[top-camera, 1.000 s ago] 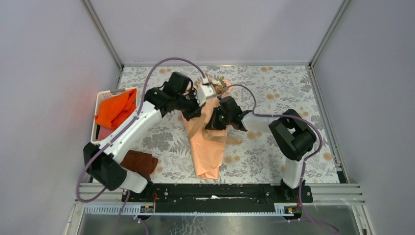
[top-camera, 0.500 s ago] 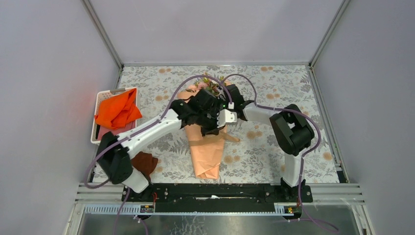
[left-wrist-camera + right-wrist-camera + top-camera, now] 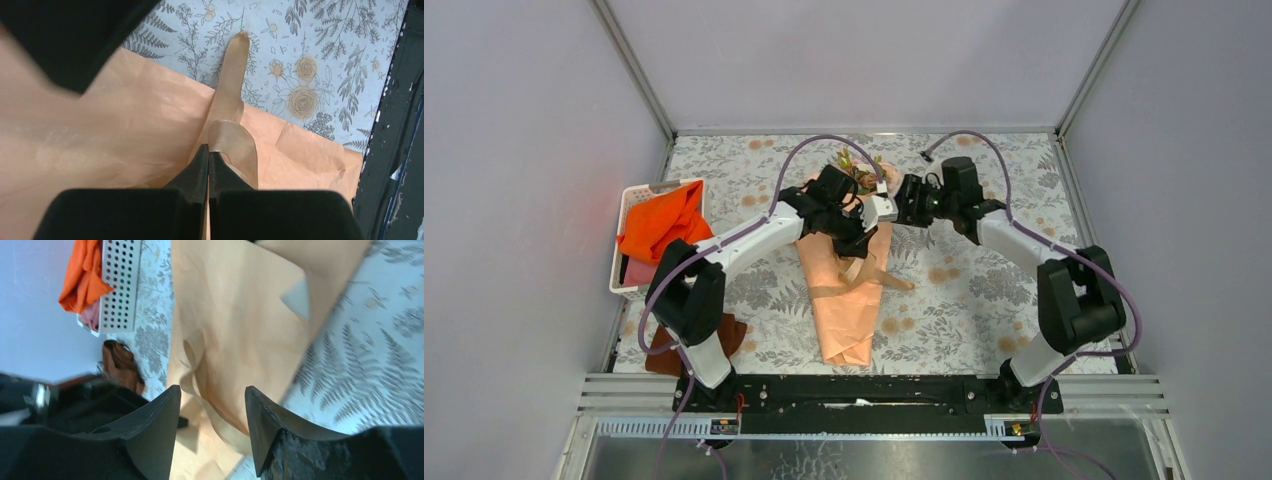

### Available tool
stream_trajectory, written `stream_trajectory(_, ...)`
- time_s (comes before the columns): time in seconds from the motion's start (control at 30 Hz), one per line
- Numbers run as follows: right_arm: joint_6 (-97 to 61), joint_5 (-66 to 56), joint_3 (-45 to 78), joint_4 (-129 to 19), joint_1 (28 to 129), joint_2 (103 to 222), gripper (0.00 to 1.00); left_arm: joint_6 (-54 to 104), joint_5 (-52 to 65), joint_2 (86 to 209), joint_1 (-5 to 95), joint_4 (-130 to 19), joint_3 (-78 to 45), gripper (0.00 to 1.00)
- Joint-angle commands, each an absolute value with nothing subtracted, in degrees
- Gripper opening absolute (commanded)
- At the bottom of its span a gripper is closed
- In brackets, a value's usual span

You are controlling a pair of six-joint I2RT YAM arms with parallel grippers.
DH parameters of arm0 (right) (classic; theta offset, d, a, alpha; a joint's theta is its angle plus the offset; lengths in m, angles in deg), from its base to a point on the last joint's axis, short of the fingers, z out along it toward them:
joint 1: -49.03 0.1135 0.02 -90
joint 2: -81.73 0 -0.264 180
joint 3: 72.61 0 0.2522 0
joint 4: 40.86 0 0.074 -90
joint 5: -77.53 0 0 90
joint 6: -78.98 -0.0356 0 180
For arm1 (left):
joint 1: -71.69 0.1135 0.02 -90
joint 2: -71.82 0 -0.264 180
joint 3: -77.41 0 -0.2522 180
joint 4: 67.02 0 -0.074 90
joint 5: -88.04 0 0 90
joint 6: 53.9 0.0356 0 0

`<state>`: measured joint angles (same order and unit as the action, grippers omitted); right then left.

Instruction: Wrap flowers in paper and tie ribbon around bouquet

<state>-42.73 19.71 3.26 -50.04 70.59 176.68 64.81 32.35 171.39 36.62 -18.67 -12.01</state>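
left jaws: pressed together, no gap | ribbon [image 3: 231, 142]: folded loop right at the tips, pinched or not unclear; tail runs straight ahead onto the floral surface [image 3: 310, 45] | paper [image 3: 150, 115]: peach, creased, beneath and ahead of jaws | black rail [image 3: 395, 130]: far right of jaws

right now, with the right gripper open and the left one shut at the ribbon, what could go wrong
The left gripper pinches only a fold of the ribbon at its very tips; a pull could slip it free. The right gripper is open and holds nothing, so the paper around the bouquet may loosen. Both wrists crowd the flowers, which could get crushed.
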Motion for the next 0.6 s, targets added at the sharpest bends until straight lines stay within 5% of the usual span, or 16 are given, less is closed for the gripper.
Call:
stream_trajectory(0.0, -35.2, 23.8, -4.9, -47.5, 69.4, 166.8, 0.57, 62.9, 30.7, 170.4, 37.1, -24.0, -10.3, 0.0)
stream_trajectory(0.23, -36.3, 22.2, -18.4, -33.9, 77.3, 160.8, 0.67, 63.4, 30.2, 171.4, 37.1, -23.9, -9.0, 0.0)
stream_trajectory(0.57, -43.3, 21.0, -16.9, -22.4, 79.0, 170.0, 0.58, 64.8, 31.2, 172.0, 37.1, -21.7, -7.5, 0.0)
